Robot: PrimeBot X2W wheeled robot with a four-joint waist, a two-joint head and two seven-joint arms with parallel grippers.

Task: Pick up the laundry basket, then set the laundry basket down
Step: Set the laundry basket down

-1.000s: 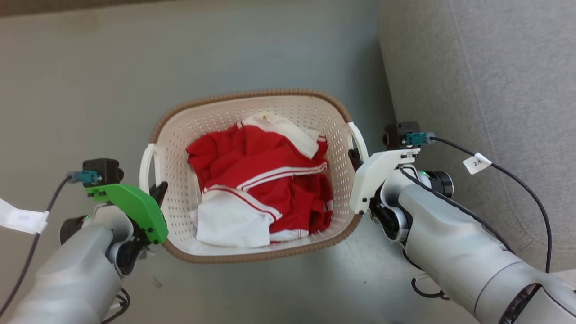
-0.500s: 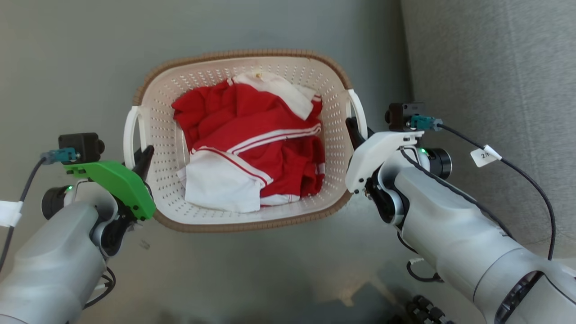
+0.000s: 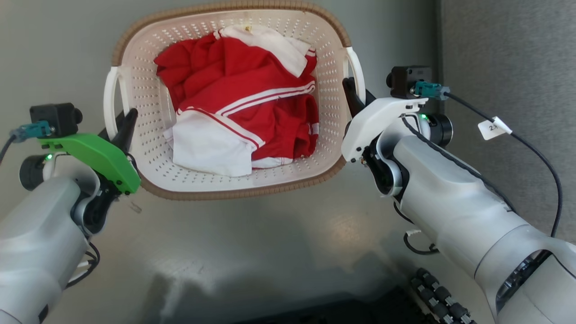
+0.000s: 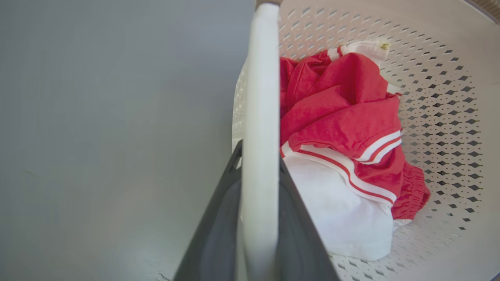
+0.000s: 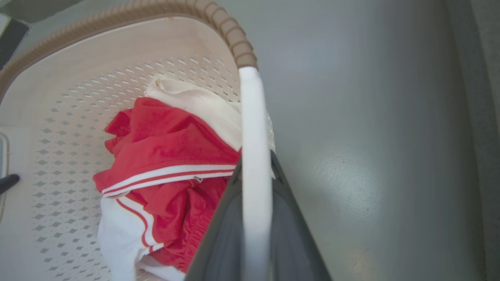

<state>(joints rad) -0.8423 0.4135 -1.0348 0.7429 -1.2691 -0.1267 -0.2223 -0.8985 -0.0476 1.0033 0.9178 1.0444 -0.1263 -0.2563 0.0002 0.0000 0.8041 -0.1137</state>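
Between the grippers: the laundry basket (image 3: 234, 194), above grey floor (image 3: 270, 243), carrying red-and-white clothes (image 3: 243, 108); whether it is lifted off cannot be told.
Handling: probably light, stiff, smooth plastic, and the loop handles are the best hold.
Left gripper (image 3: 127, 121): clamped across the left handle (image 4: 259, 117).
Right gripper (image 3: 351, 92): clamped across the right handle (image 5: 254, 156).
Arms: both reach forward, wrists angled inward.
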